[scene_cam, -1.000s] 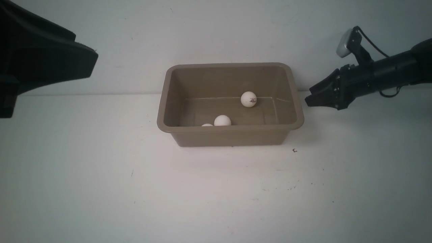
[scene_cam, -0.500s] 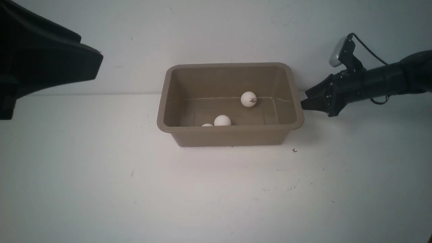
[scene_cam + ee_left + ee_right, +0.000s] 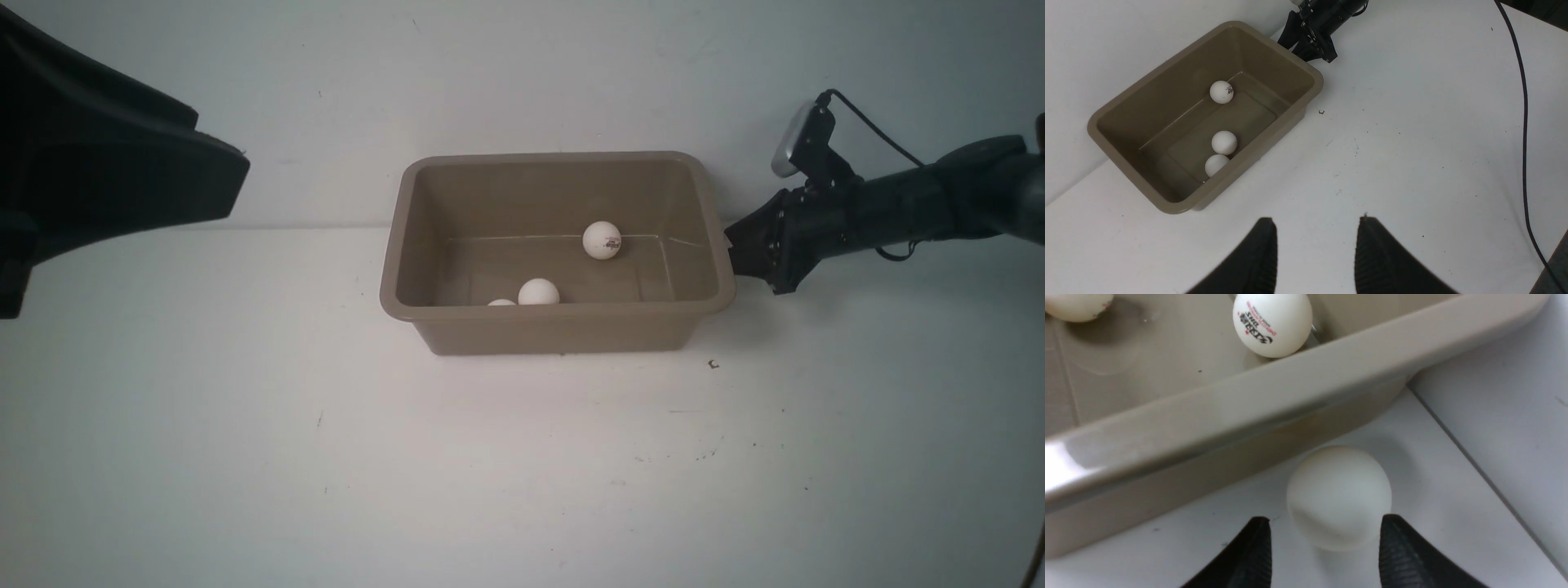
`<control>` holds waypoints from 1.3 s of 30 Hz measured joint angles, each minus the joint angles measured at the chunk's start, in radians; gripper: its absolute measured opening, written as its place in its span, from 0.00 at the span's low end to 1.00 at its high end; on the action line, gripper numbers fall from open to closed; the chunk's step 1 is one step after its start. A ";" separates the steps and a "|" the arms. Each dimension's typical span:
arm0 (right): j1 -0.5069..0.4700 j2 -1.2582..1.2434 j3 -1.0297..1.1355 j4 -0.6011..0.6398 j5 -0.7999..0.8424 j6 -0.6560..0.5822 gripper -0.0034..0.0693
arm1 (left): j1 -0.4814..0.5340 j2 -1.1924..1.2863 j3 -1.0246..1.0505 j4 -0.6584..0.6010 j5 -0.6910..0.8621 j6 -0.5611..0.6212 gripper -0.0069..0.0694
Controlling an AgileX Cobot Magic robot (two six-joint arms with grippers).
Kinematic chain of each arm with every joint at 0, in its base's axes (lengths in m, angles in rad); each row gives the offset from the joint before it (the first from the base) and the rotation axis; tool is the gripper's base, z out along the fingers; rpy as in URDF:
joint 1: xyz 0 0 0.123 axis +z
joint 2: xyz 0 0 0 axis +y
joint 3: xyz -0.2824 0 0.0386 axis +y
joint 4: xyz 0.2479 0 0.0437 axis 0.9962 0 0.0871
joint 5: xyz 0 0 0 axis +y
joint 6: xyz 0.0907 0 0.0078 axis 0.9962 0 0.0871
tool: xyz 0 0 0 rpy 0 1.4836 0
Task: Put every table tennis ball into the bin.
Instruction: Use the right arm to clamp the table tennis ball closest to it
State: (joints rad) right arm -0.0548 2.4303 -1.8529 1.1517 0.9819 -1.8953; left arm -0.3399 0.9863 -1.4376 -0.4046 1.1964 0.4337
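Observation:
The taupe bin (image 3: 555, 311) stands at the back of the white table and holds three white table tennis balls: a logo ball (image 3: 602, 240), a plain one (image 3: 538, 291) and one half hidden by the front rim (image 3: 501, 303). All three show in the left wrist view (image 3: 1221, 92) (image 3: 1224, 142) (image 3: 1215, 164). The fourth ball (image 3: 1339, 496) lies on the table beside the bin's outer wall (image 3: 1249, 404); the front view hides it. My right gripper (image 3: 1325, 522) is open, its tips just short of that ball, at the bin's right end (image 3: 732, 249). My left gripper (image 3: 1316, 222) is open and empty, high above the table.
A white wall (image 3: 522, 82) rises right behind the bin. My left arm's dark bulk (image 3: 122, 163) fills the upper left of the front view. A black cable (image 3: 1523, 122) runs along the table's right side. A small dark speck (image 3: 713, 364) lies before the bin.
My right gripper has moved left and down, closer to the bin's right end. The left arm has shifted only slightly. The balls in the bin have not moved.

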 joint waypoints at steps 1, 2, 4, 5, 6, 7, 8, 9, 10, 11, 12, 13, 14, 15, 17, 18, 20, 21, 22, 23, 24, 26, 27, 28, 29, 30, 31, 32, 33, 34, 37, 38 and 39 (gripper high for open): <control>0.000 0.000 0.000 0.000 0.000 -0.001 0.52 | 0.000 0.000 0.000 0.000 0.000 0.000 0.41; 0.000 0.000 0.000 0.000 0.000 -0.004 0.53 | 0.000 0.000 0.000 0.000 0.000 0.000 0.41; 0.000 0.000 0.000 0.000 0.000 -0.007 0.56 | 0.000 0.000 0.000 0.000 0.000 0.000 0.41; 0.000 0.000 0.000 0.000 0.000 -0.007 0.58 | 0.000 0.000 0.000 0.000 0.000 0.000 0.41; 0.000 0.000 0.000 0.000 0.000 -0.007 0.60 | 0.000 0.000 0.000 0.000 0.000 0.000 0.41; 0.000 0.000 0.000 0.000 0.000 -0.008 0.61 | 0.000 0.000 0.000 0.000 0.000 0.000 0.41; 0.000 0.000 0.000 0.001 0.000 -0.009 0.62 | 0.000 0.000 0.000 0.000 0.000 0.000 0.41; 0.000 0.000 0.000 0.001 0.000 -0.009 0.63 | 0.000 0.000 0.000 0.000 0.000 0.000 0.41; 0.000 0.000 0.000 0.001 -0.001 -0.009 0.64 | 0.000 0.000 0.000 0.000 0.000 0.000 0.41; 0.000 0.000 0.000 0.001 -0.005 -0.010 0.64 | 0.000 0.000 0.000 0.000 0.000 0.000 0.41; 0.000 0.000 0.000 0.001 -0.008 -0.010 0.65 | 0.000 0.000 0.000 0.000 0.000 0.000 0.41; 0.000 0.000 0.000 0.001 -0.010 -0.010 0.65 | 0.000 0.000 0.000 0.000 0.000 0.000 0.41; 0.000 0.000 0.000 0.001 -0.012 -0.010 0.65 | 0.000 0.000 0.000 0.000 0.001 0.000 0.41; 0.000 0.000 0.000 0.002 -0.014 -0.010 0.65 | 0.000 0.000 0.000 0.000 0.001 0.000 0.41; 0.000 0.000 0.000 0.007 -0.015 -0.014 0.65 | 0.000 0.000 0.000 0.000 0.001 0.000 0.41; 0.000 0.000 0.000 0.017 -0.015 -0.021 0.65 | 0.000 0.000 0.000 0.000 0.001 0.000 0.41; 0.000 0.000 0.000 0.028 -0.015 -0.033 0.65 | 0.000 0.000 0.000 0.000 0.001 0.000 0.41; 0.000 0.000 0.000 0.044 -0.016 -0.042 0.65 | 0.000 0.000 0.000 0.000 0.001 0.000 0.41; 0.000 0.000 0.000 0.050 -0.016 -0.043 0.65 | 0.000 0.000 0.000 -0.002 0.001 0.000 0.41; 0.000 0.000 0.000 0.055 -0.016 -0.043 0.65 | 0.000 0.000 0.000 -0.003 0.001 0.000 0.41; 0.001 0.000 0.000 0.059 -0.016 -0.048 0.65 | 0.000 0.000 0.000 -0.006 0.001 0.000 0.41; 0.006 0.000 0.000 0.060 -0.019 -0.050 0.65 | 0.000 0.000 0.000 -0.007 0.002 0.000 0.41; 0.009 0.000 0.000 0.060 -0.019 -0.050 0.65 | 0.000 0.000 0.000 -0.008 0.002 0.000 0.41; 0.012 0.000 0.000 0.060 -0.019 -0.051 0.65 | 0.000 0.000 0.000 -0.008 0.002 0.000 0.41; 0.019 0.001 0.000 0.060 -0.020 -0.051 0.65 | 0.000 0.000 0.000 -0.008 0.002 0.000 0.41; 0.031 0.002 0.000 0.060 -0.025 -0.053 0.65 | 0.000 0.000 0.000 -0.008 0.002 0.000 0.41; 0.038 0.005 0.000 0.059 -0.030 -0.054 0.65 | 0.000 0.000 0.000 -0.008 0.002 0.000 0.41; 0.039 0.005 0.000 0.059 -0.034 -0.055 0.65 | 0.000 0.000 0.000 -0.008 0.002 0.000 0.41; 0.047 0.011 0.000 0.056 -0.044 -0.055 0.65 | 0.000 0.000 0.000 -0.008 0.002 0.000 0.41; 0.056 0.020 0.000 0.054 -0.056 -0.055 0.65 | 0.000 0.000 0.000 -0.008 0.002 0.000 0.41; 0.068 0.036 0.000 0.053 -0.084 -0.057 0.65 | 0.000 0.000 0.000 -0.008 0.002 0.000 0.41; 0.071 0.040 0.000 0.053 -0.094 -0.057 0.64 | 0.000 0.000 0.000 -0.008 0.002 0.000 0.41; 0.074 0.042 0.000 0.053 -0.108 -0.055 0.63 | 0.000 0.000 0.000 -0.008 0.002 0.000 0.41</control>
State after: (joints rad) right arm 0.0188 2.4722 -1.8529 1.2045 0.8742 -1.9499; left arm -0.3399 0.9863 -1.4376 -0.4128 1.1983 0.4337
